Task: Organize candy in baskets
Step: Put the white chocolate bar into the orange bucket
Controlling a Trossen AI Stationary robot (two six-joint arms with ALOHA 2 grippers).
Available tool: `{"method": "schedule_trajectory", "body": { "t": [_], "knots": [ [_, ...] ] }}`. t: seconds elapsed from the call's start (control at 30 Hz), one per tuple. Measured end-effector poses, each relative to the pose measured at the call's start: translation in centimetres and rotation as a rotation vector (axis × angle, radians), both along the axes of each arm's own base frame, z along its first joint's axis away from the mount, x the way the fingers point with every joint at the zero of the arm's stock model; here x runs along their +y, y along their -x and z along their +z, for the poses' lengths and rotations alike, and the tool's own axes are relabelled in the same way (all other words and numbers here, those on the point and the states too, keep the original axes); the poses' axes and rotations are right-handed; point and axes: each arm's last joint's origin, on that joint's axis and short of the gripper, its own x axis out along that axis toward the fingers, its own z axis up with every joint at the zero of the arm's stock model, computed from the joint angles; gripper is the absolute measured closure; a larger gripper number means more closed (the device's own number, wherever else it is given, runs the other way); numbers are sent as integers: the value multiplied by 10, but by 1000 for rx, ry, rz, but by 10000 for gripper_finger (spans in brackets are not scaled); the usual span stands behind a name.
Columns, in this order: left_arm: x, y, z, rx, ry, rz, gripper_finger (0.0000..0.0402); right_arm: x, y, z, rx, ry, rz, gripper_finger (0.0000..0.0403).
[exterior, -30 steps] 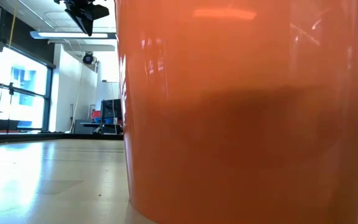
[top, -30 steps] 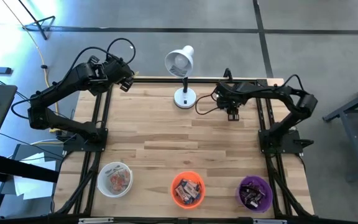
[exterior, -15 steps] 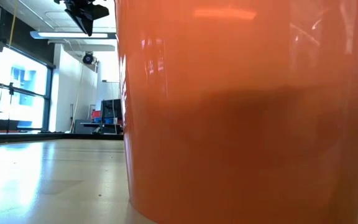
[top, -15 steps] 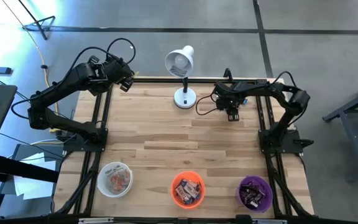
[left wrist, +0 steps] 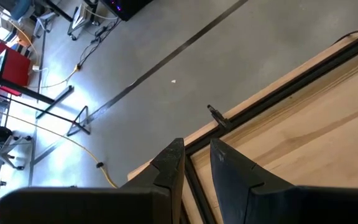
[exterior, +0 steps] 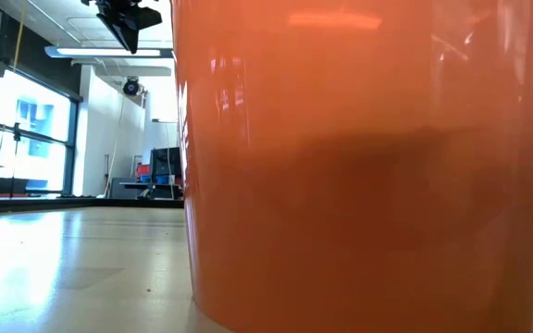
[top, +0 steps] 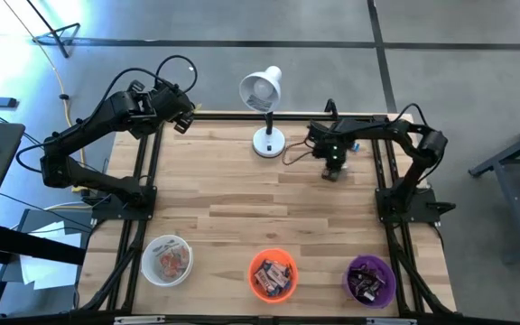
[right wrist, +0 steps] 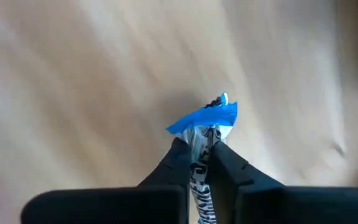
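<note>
Shifted right pincer (right wrist: 196, 163) pinches crinkly blue-tipped candy (right wrist: 205, 121).

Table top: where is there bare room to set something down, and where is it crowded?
The wide wood between the lamp and the near-edge baskets is bare. Crowded spots: the near edge, with the white basket, orange basket and purple basket, and the far right, where the right gripper holds a blue-wrapped candy. The left gripper waits at the far-left corner.

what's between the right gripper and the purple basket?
Bare wood only, in the high view. The right gripper, shut on a blue-wrapped candy, is at the table's far side; the purple basket sits at the near edge, nothing between them.
</note>
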Motion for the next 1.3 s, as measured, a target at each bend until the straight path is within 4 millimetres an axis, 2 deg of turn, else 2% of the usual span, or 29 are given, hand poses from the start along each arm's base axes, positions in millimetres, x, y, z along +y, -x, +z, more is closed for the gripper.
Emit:
{"method": "schedule_trajectory", "body": {
  "t": [0.13,0.2,0.3,0.5,0.6,0.7,0.83,0.97,1.07,1.2,1.3],
  "knots": [
    [0,0,0,5,0,-4,337,9,-18,27,-173,-62,-96,398],
    [0,0,0,12,1,-9,337,20,-25,41,-221,-97,-127,397],
    [0,0,0,50,4,-35,337,40,-37,74,-329,-157,-142,398],
    [0,0,0,84,6,-60,337,104,-50,134,-471,-297,-132,399],
    [0,0,0,79,3,-60,337,140,-54,151,-464,-288,-158,399],
    [1,-3,2,49,-12,-59,337,176,-50,155,-403,-244,-177,399],
    [3,-7,4,-2,-32,-62,337,231,-53,152,-456,-295,-181,399],
    [4,-9,5,-21,-34,-67,337,291,-67,142,-578,-371,-166,399],
    [4,-9,4,-8,-25,-85,337,331,-82,123,-637,-450,-179,399],
    [2,-10,3,-5,40,-161,337,366,-103,100,-702,-517,-178,399],
    [1,-12,2,-26,83,-198,337,379,-115,105,-772,-474,-123,399]
  ]
}}
